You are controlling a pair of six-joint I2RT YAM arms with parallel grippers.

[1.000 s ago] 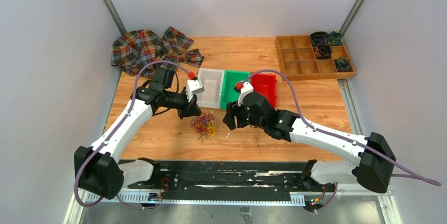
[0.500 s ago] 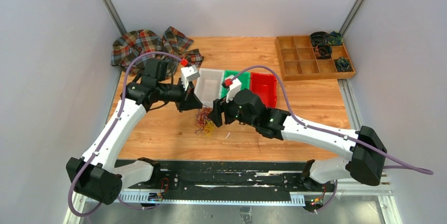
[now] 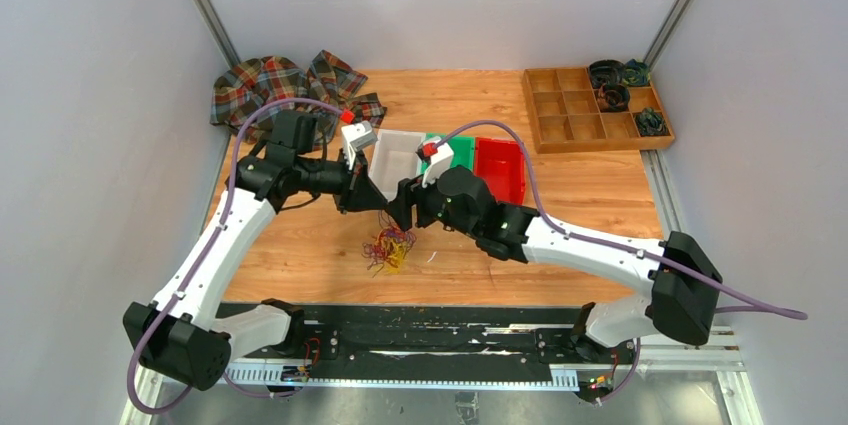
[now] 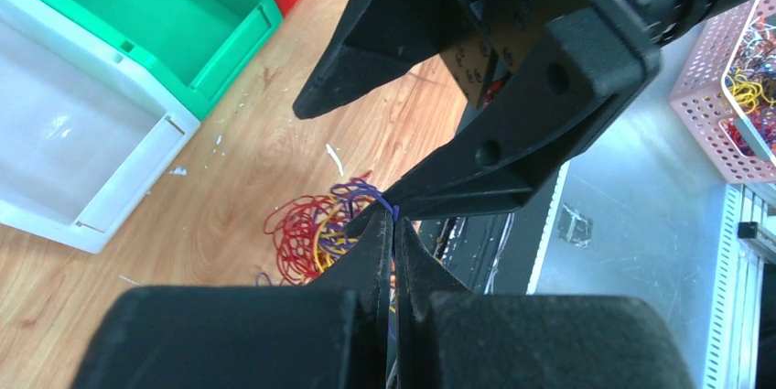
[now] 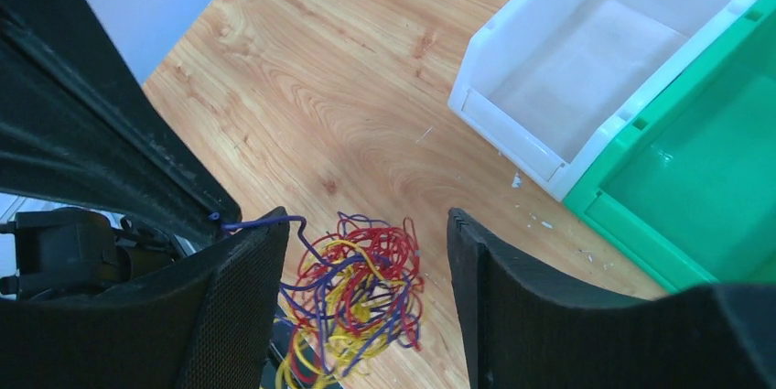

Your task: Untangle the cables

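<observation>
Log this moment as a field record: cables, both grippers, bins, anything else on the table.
cables: purple, red and yellow, one tangle over the table, in front of the bins
left gripper: shut on a purple strand that runs down to the tangle
right gripper: open above the tangle, one finger beside that strand
bins: white bin, green bin, red bin in a row; white and green look empty
elsewhere: plaid cloth far left; wooden tray far right
</observation>
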